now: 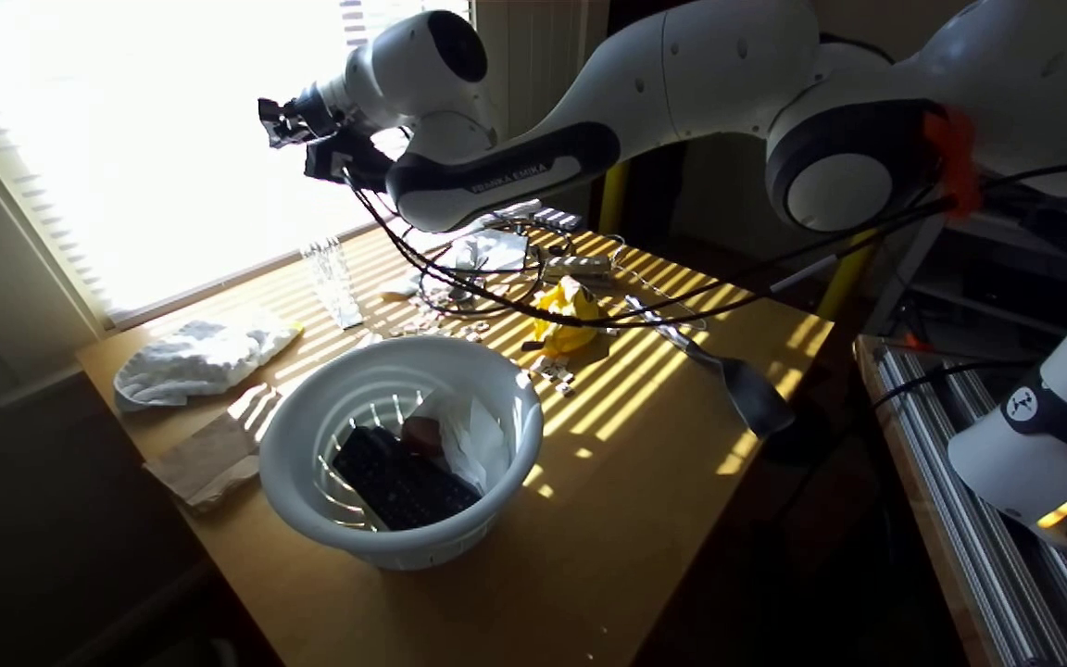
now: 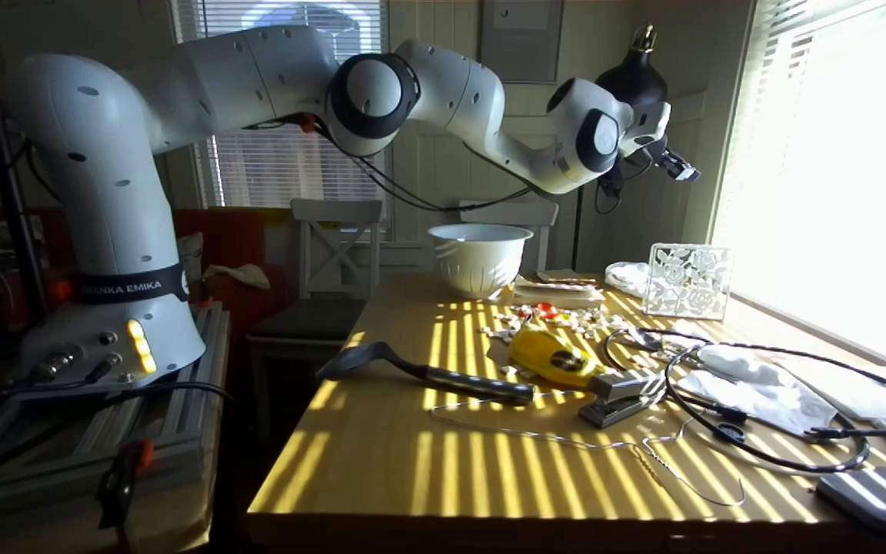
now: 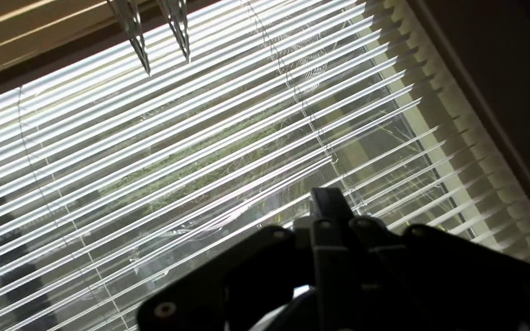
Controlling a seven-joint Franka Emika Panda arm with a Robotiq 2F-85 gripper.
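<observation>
Exterior view: arm [image 2: 370,88] outstretched toward window [image 2: 820,192]

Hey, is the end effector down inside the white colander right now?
No, the end effector is up in front of the window blinds, apart from the colander.

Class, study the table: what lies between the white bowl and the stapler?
In an exterior view, scattered small pieces lie nearer the white bowl, and a yellow object lies nearer the stapler.
</observation>
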